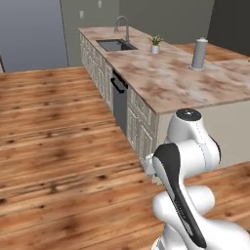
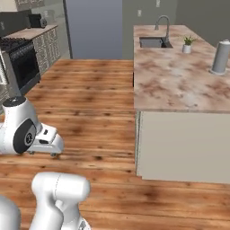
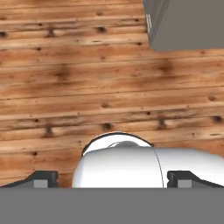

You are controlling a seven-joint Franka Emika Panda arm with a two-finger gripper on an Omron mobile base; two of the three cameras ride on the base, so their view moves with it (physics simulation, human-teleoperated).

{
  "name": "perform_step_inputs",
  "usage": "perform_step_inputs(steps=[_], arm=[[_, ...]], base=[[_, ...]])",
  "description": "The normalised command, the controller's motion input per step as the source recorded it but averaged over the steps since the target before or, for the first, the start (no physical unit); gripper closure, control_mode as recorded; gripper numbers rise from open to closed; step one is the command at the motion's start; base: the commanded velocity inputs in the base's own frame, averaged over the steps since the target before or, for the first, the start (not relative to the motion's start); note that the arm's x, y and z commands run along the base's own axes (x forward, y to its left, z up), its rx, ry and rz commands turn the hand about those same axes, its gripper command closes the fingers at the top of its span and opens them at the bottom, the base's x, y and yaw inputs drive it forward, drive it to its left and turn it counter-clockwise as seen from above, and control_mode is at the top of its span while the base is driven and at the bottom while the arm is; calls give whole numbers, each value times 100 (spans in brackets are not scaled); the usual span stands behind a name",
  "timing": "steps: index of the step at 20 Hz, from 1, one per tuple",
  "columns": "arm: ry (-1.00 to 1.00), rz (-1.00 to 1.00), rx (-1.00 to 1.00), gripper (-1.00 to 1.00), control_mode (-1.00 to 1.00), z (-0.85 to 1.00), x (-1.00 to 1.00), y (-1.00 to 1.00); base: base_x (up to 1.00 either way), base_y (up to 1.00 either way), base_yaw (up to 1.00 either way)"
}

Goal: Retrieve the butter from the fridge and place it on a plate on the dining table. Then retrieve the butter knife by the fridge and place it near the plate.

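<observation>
Over the wooden floor (image 3: 87,87), the end effector (image 3: 112,179) stands spread (fingertips (image 3: 41,178) half cut off).

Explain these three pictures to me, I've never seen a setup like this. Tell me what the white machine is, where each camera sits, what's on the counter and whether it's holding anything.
The white machine is a robot arm on a driving base in a rendered kitchen. Two cameras ride behind it, left and right. The third sits on the hand, looking down at the wooden floor; the two dark tips are its gripper, open and holding nothing. On the marbled counter: a sink with a faucet, a small potted plant and a grey cylinder.
</observation>
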Motion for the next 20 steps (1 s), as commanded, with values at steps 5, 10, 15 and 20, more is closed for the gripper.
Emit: perform_step_inputs(steps=[5, 10, 15, 20], arm=[[0, 0, 0, -100, 100, 0, 0, 0], [0, 0, 0, -100, 100, 0, 0, 0], [0, 0, 0, -100, 100, 0, 0, 0], [0, 0, 0, -100, 100, 0, 0, 0]], base=[[94, 39, -11], [80, 60, -13], [79, 67, -13], [92, 67, -9]])
